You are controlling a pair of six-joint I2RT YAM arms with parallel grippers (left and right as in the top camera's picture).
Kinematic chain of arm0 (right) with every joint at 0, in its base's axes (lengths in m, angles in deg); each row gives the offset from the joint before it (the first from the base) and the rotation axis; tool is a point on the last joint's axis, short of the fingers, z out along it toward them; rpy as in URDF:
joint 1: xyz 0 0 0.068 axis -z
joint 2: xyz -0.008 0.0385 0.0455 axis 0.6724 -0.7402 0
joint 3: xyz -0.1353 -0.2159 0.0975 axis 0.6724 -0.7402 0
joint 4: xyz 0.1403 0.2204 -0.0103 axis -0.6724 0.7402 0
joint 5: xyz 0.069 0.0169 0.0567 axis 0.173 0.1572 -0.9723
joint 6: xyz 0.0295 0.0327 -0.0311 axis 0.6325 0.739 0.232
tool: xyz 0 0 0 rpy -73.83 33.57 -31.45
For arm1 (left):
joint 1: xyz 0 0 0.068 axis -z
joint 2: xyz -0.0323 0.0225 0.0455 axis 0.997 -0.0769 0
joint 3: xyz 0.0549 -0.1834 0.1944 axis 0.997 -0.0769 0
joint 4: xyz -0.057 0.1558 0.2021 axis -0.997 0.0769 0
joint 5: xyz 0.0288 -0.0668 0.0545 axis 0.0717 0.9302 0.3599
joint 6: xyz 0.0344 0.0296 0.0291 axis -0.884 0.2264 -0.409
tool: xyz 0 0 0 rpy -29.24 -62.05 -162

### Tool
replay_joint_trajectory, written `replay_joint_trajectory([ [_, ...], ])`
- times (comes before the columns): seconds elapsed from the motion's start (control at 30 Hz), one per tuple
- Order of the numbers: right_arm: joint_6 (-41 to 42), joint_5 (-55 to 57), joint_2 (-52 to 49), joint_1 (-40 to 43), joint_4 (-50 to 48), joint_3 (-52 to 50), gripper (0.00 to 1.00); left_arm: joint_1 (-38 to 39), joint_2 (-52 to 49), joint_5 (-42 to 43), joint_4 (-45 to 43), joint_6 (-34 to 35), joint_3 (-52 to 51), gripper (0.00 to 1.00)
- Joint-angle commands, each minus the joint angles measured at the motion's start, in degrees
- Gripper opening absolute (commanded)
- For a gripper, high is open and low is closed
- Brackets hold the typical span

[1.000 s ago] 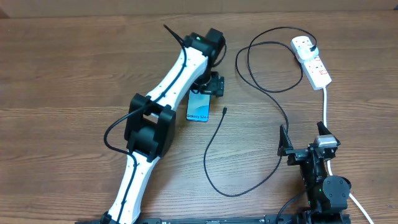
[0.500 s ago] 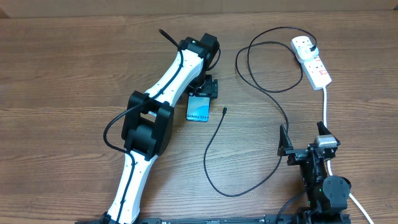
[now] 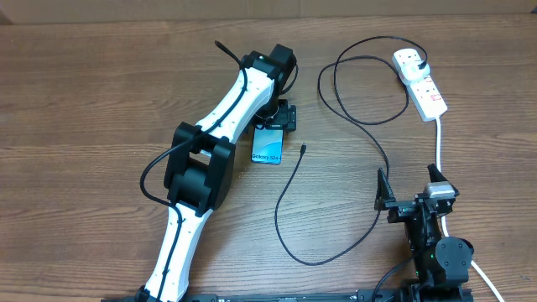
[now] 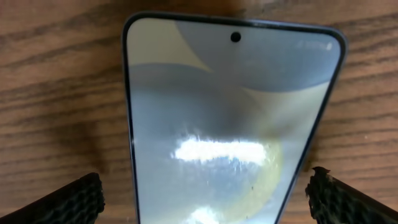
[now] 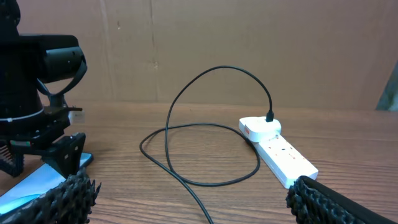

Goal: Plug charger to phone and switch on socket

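Left end effector (image 3: 275, 117) crept back over the phone (image 3: 268, 147); overhead, the charger (image 3: 302, 150) tip lies just right of it. Left wrist: fingers spread astride the phone, so we'd squeeze gently, centred. Right wrist: right end effector (image 5: 193, 202) spread too, socket (image 5: 277, 149) well right of the phone.

Overhead: phone (image 3: 268, 147) screen carries one line of small dark print near the end facing the robot; it reads "Galaxy S24".
Left wrist view: faint marks in the top right corner of the same screen, too blurred to read.
Socket (image 3: 422, 84): red marks on the white body, too small to read.
No other legible text.
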Motion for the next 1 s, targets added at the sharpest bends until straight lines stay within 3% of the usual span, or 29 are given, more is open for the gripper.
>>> replay_joint_trajectory([
  [0.0,-0.1,0.0,0.5,-0.1,-0.4,-0.6,1.00,0.0,-1.3,0.2,-1.0,0.5,-1.9,1.00],
  [0.57,-0.1,0.0,0.5,-0.1,-0.4,-0.6,1.00,0.4,-1.3,0.3,-4.2,-0.1,-8.9,1.00],
  [0.97,-0.1,0.0,0.5,-0.1,-0.4,-0.6,1.00,0.6,-1.3,1.3,0.1,0.2,-9.0,1.00],
])
